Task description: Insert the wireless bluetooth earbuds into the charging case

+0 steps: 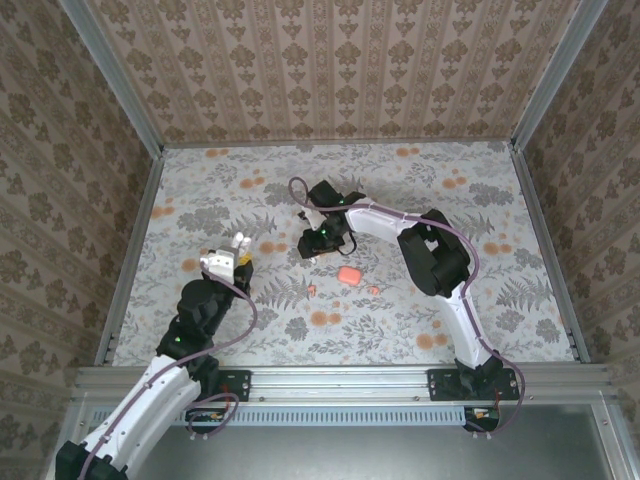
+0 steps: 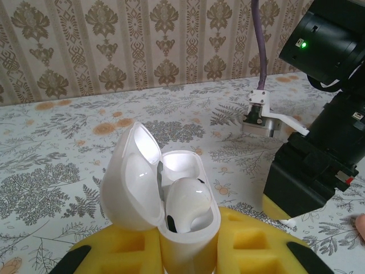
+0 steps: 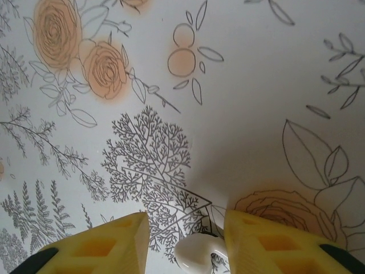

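White earbud (image 3: 197, 252) sits between right fingers (image 3: 268, 240), left fingers (image 2: 251, 241) gripping open case (image 2: 142, 188).

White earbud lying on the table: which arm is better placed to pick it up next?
The right. The right gripper sits low over the table with the white earbud between its open fingers. The left gripper is busy: it is shut on the open white case, holding it up.

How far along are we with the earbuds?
Done: one white earbud sits in the open white case, clamped by the left gripper. In hand: the right gripper straddles a second white earbud on the table, jaws not closed on it. Left: seat that one; the pink case and two small pinkish pieces lie untouched.
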